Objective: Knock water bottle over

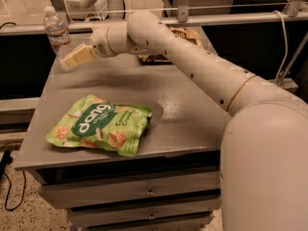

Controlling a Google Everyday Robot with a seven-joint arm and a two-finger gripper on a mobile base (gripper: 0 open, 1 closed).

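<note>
The water bottle (56, 32) stands upright at the far left corner of the grey cabinet top (192, 109). It is clear and ribbed with a white cap and a red, white and blue label band. My gripper (72, 60) reaches from the right across the back of the top. Its pale tip is in front of the bottle's lower part, not touching it. The gripper covers the bottle's base.
A green snack bag (100, 125) lies at the front left of the top. A brown snack bag (163, 57) lies at the back, mostly hidden behind my arm. A metal rail (202, 19) runs behind the cabinet. Drawers (144, 191) are below.
</note>
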